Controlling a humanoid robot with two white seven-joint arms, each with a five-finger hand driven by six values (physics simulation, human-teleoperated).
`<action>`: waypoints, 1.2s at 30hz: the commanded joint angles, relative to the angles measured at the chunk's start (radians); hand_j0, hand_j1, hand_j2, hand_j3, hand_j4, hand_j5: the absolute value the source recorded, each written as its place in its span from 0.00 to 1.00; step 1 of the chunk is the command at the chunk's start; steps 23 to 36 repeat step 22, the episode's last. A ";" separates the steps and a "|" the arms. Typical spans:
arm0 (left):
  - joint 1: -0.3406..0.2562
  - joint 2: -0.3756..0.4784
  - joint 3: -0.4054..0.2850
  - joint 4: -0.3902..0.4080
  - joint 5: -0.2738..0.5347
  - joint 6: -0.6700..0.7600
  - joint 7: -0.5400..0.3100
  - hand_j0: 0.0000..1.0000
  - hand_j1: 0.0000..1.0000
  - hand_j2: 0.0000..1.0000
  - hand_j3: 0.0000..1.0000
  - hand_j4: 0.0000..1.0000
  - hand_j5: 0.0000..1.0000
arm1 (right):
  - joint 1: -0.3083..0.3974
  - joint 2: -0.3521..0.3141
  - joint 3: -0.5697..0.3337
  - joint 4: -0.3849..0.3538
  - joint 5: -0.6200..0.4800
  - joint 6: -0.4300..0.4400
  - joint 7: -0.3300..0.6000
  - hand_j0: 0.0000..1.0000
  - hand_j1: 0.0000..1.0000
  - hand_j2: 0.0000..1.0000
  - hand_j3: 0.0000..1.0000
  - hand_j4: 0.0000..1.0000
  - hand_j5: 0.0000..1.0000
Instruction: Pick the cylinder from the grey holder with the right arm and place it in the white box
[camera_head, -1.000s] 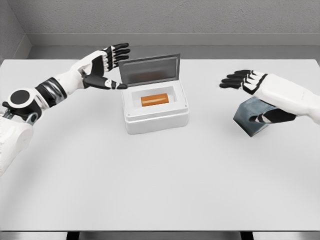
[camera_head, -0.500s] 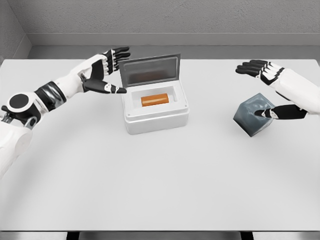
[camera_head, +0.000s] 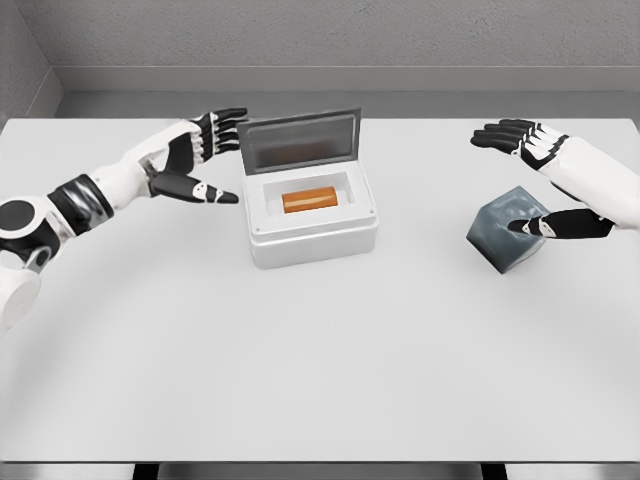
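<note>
An orange cylinder (camera_head: 309, 200) lies on its side inside the white box (camera_head: 313, 240), whose grey lid (camera_head: 298, 141) stands raised at the back. The grey holder (camera_head: 503, 243), a dark cube, sits tilted on the table at the right, with nothing in it that I can see. My right hand (camera_head: 525, 180) hovers over the holder with fingers spread, thumb above the cube's top. My left hand (camera_head: 208, 155) is open beside the lid's left edge, palm toward the box, not touching it.
The white table (camera_head: 320, 350) stretches wide in front of the box. A grey wall runs along its far edge. The left forearm (camera_head: 90, 195) crosses the table's left part.
The right hand rose and drew back to the right off the holder, uncovering it. The left hand slid a little left and away from the lid. Cylinder and box stayed put.
</note>
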 joint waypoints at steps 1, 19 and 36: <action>0.000 0.017 0.001 -0.033 0.007 0.000 0.000 1.00 1.00 1.00 1.00 1.00 1.00 | 0.002 -0.001 0.000 0.000 -0.007 0.003 -0.001 1.00 1.00 1.00 1.00 1.00 1.00; 0.109 0.280 0.168 -0.073 0.007 -0.063 0.000 1.00 1.00 1.00 1.00 1.00 1.00 | 0.000 0.001 0.000 0.000 -0.007 0.003 -0.001 1.00 1.00 1.00 1.00 1.00 1.00; 0.109 0.287 0.168 -0.070 0.007 -0.063 0.000 1.00 1.00 1.00 1.00 1.00 1.00 | 0.000 0.001 0.000 0.000 -0.007 0.003 -0.001 1.00 1.00 1.00 1.00 1.00 1.00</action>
